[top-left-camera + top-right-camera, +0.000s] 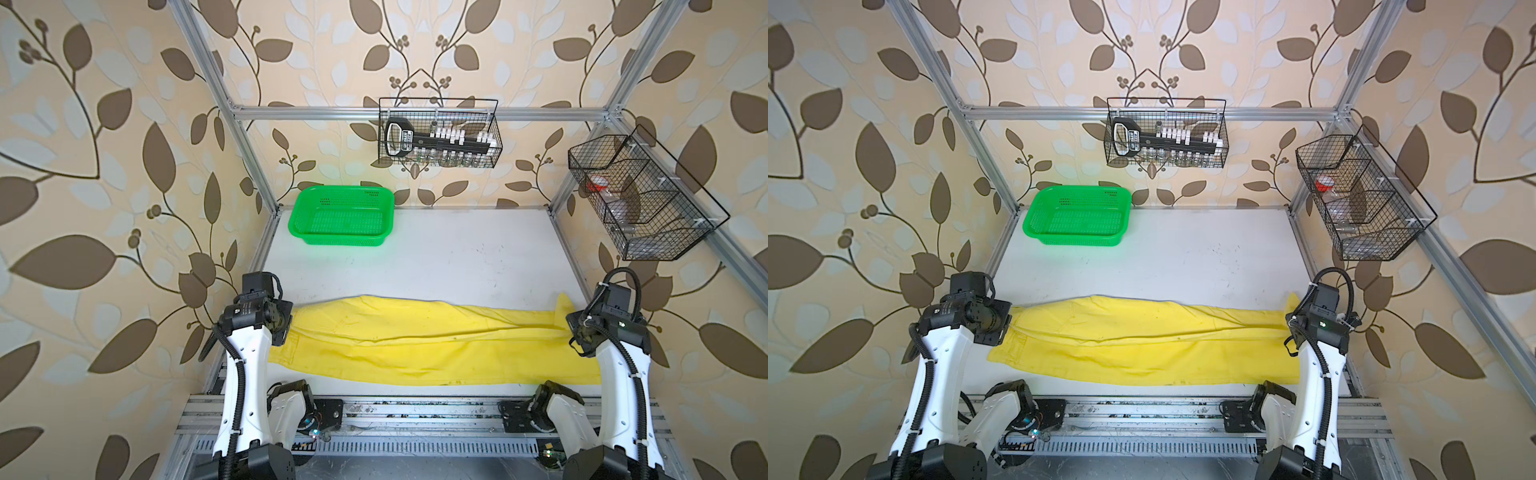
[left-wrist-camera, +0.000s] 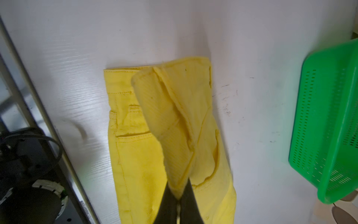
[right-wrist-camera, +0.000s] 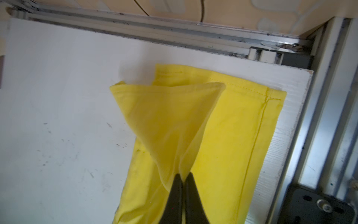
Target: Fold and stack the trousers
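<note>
Where the left gripper shows in its wrist view, the dark jaws are pinched together on a raised flap of the trousers at the waistband end. Belt-loop and pocket stitching are seen on the flat layer beneath. The right gripper is likewise clamped on a lifted corner of the trousers at the hem end, where the cloth is spread into a cone above the jaws.

In both top views the jaws themselves are hidden under the wrists. The trousers are laid in the lower half of the frame, on the near strip of the white table. Their long axis is run left to right across nearly the full table width, with the waist pointed at the left edge of the frame and the hems at the right. A lengthwise ridge is seen along the middle, with the far leg lapped partly over the near one. A small yellow tip is stood up beside the right wrist.

The green basket is set at the upper left of the table, well apart from the trousers.
</note>
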You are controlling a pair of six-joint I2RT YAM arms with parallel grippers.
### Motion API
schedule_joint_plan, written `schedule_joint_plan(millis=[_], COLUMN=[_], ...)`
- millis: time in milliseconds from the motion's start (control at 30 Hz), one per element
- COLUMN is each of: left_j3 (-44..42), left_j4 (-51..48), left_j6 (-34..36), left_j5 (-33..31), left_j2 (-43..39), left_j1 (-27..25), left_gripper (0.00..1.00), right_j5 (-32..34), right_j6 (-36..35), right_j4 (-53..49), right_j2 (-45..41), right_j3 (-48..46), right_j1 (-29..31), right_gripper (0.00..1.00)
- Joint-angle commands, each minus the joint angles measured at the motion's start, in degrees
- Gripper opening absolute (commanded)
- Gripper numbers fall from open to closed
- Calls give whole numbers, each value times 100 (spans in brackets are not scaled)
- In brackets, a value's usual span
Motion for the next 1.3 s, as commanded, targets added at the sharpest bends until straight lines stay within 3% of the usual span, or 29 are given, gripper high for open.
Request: schedule_joint_plan(millis=[0, 267, 433, 567, 700, 800, 933, 1000, 1133, 1267], left_j3=[44, -339, -787, -891, -998, -917, -713, -681, -656, -688], left_j4=[-468, -1017, -1112, -1117, -1311, -1415, -1352, -1006, -274, 229], left_j6=[-161, -364, -471, -506, -622, -625, -572, -332, 105, 373], left_j5=[-553, -722, -593, -682, -711, -851, -950, -668, 316, 825], left_j2=[-184, -727, -629, -745, -693, -761, -710, -564, -48, 310], left_j1=[53, 54, 54, 58, 53, 59, 53, 55, 52, 10], left_gripper=[0, 0, 0, 6, 17, 30, 37, 47, 58, 61], right_j5=[761, 1347, 1169, 1091, 1052, 1051, 1063, 943, -32, -154], right_j6=[-45, -51, 45, 3, 125, 190, 129, -58, -296, -14], right_j4=[-454, -918, -703, -572, -832, -1132, -1433, -1348, -531, -56], right_j2=[-65, -130, 70, 74, 96, -69, -374, -435, -219, 219], right_j3=[173, 121, -86, -202, 1, 179, 352, 342, 316, 246], right_j1=[81, 251, 303, 288, 297, 310, 223, 205, 391, 1320], right_gripper=[0, 0, 0, 1, 10, 24, 36, 39, 45, 51])
